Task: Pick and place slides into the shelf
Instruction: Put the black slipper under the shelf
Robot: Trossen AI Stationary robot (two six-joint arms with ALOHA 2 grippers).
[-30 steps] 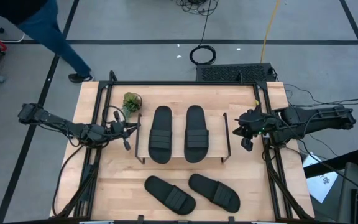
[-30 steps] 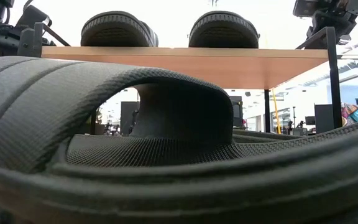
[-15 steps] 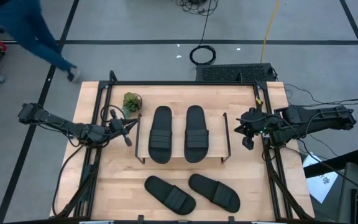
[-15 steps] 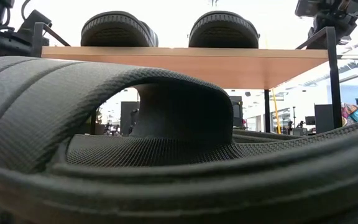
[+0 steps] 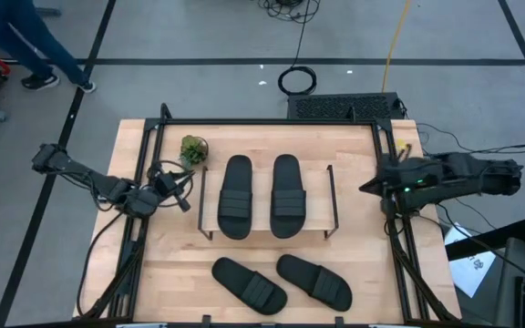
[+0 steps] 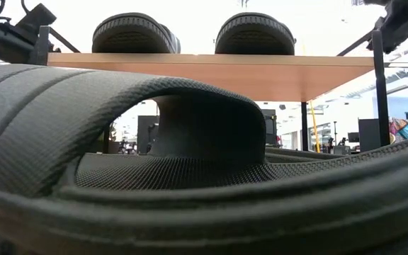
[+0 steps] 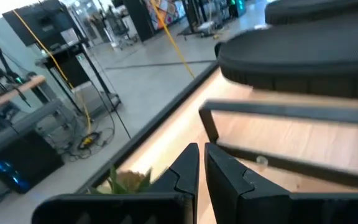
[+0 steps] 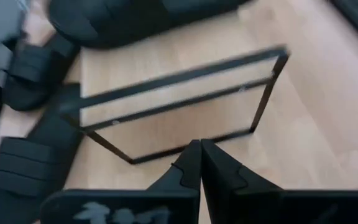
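Two black slides [image 5: 235, 196] [image 5: 287, 196] lie side by side, soles down, on the shelf's wood top [image 6: 211, 71] in the middle of the table. Two more slides [image 5: 249, 284] [image 5: 313, 280] lie on the table near its front edge; one fills the low view [image 6: 190, 177]. My left gripper [image 5: 184, 189] [image 7: 201, 165] hovers shut, left of the shelf's wire side frame [image 7: 278, 115], holding nothing. My right gripper [image 5: 365, 189] [image 8: 201, 155] is shut and empty, above the table's right side, off the shelf's right frame [image 8: 185, 106].
A small potted plant [image 5: 192, 148] stands at the shelf's far left corner, close to my left gripper. Black rails [image 5: 144, 182] run along the table's left and right edges. A person walks across the floor beyond the far left corner [image 5: 25, 46].
My right gripper has drawn back from the shelf toward the table's right edge, staying shut. My left gripper has turned a little beside the shelf, still shut. The slides and the shelf have not moved.
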